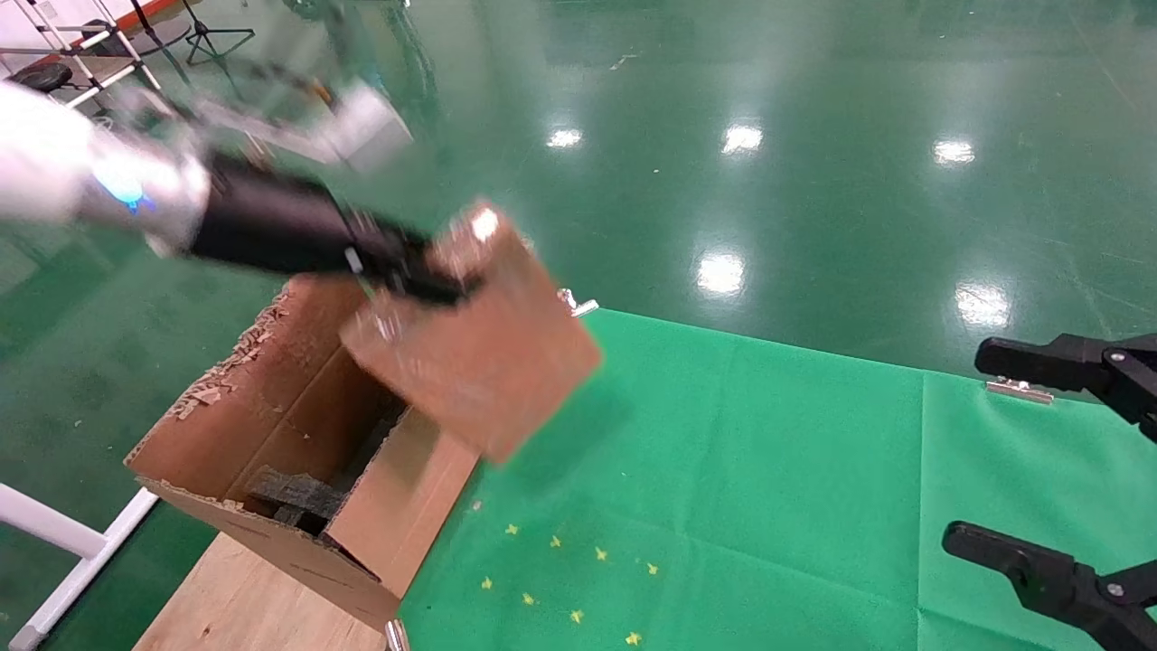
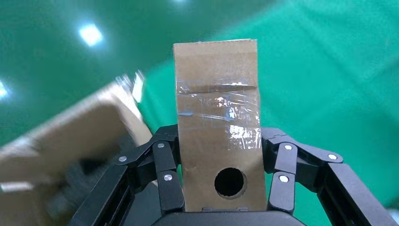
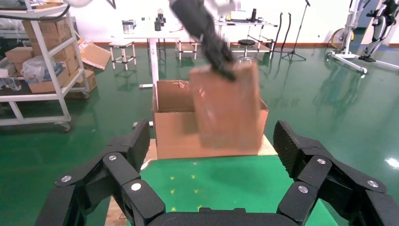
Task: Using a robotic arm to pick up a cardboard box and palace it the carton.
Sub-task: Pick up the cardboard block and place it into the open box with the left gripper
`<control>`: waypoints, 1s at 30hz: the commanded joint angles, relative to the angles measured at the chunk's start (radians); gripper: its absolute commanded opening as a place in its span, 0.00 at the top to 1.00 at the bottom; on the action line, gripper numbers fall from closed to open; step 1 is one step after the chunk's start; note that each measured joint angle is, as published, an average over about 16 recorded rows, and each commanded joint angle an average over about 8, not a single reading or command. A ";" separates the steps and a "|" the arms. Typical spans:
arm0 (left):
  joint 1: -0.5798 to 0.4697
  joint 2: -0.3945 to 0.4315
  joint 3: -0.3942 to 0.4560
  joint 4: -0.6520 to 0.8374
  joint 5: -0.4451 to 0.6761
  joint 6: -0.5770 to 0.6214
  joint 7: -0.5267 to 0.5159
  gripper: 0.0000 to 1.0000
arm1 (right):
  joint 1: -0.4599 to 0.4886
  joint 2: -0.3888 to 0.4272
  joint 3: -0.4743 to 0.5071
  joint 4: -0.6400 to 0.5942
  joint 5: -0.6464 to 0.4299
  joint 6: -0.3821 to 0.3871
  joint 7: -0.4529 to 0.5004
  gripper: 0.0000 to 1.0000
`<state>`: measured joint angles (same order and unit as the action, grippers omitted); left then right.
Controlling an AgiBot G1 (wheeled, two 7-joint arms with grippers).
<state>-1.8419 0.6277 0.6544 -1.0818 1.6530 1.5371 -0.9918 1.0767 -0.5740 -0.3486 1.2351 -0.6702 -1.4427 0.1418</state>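
My left gripper (image 1: pixel 425 276) is shut on the cardboard box (image 1: pixel 479 353) and holds it tilted in the air, over the right-hand edge of the carton (image 1: pixel 271 425). In the left wrist view the black fingers (image 2: pixel 165 160) press both sides of the taped box (image 2: pixel 217 117), and its round hole faces the camera. The carton is open at the top, with ragged flaps and black foam (image 1: pixel 294 495) inside. The right wrist view shows the box (image 3: pixel 228 106) hanging in front of the carton (image 3: pixel 174 127). My right gripper (image 1: pixel 1021 452) is open and empty at the right edge of the head view.
A green cloth (image 1: pixel 723 470) with small yellow marks (image 1: pixel 578 579) covers the table to the right of the carton. A metal clip (image 1: pixel 577 304) sits at its far edge. The wooden tabletop (image 1: pixel 244 597) shows under the carton. Shelves (image 3: pixel 42 61) stand across the floor.
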 commanded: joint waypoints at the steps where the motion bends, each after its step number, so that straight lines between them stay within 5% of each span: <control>1: -0.056 -0.004 -0.024 0.055 -0.018 0.007 0.031 1.00 | 0.000 0.000 0.000 0.000 0.000 0.000 0.000 0.00; 10: -0.282 -0.035 -0.003 0.354 0.082 0.031 0.302 1.00 | 0.000 0.000 0.000 0.000 0.000 0.000 0.000 0.00; 19: -0.343 -0.027 0.120 0.626 0.289 -0.028 0.544 1.00 | 0.000 0.000 0.000 0.000 0.000 0.000 0.000 0.00; 30: -0.257 0.073 0.164 0.911 0.366 -0.228 0.555 1.00 | 0.000 0.000 0.000 0.000 0.000 0.000 0.000 0.00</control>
<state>-2.1011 0.6998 0.8149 -0.1848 2.0152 1.3040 -0.4442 1.0767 -0.5740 -0.3486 1.2351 -0.6701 -1.4427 0.1418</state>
